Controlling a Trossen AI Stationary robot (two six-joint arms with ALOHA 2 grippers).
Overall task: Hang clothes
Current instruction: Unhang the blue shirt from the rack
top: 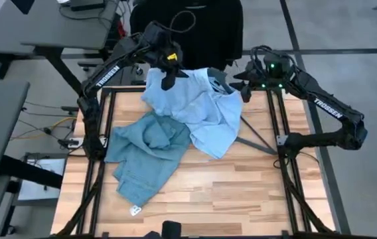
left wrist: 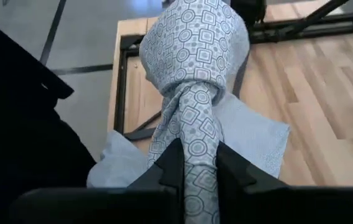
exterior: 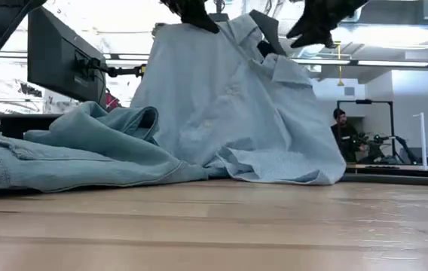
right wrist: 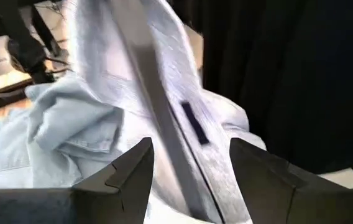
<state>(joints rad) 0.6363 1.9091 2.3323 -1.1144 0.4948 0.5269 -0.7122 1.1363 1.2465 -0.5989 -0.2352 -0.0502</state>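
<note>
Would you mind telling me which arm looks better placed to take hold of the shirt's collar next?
Right, probably. The right hand is open with the shirt collar between its fingers, while the left hand is shut on a bunched shoulder of the shirt, holding it up.

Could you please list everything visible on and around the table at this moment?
button shirt: one, pale blue-white, lifted at the table's far edge, hem trailing on the wood
jeans: one pair, light blue denim, crumpled on the table's left half, beside the shirt
black garment: one, hanging beyond the far edge of the table
table: one, light wood with a black frame
monitor: one, dark, at the left in the low view
person: one, seated far back in the room
left tool: shut on the shirt's fabric near the far edge
right tool: open, fingers on either side of the shirt's collar
</note>
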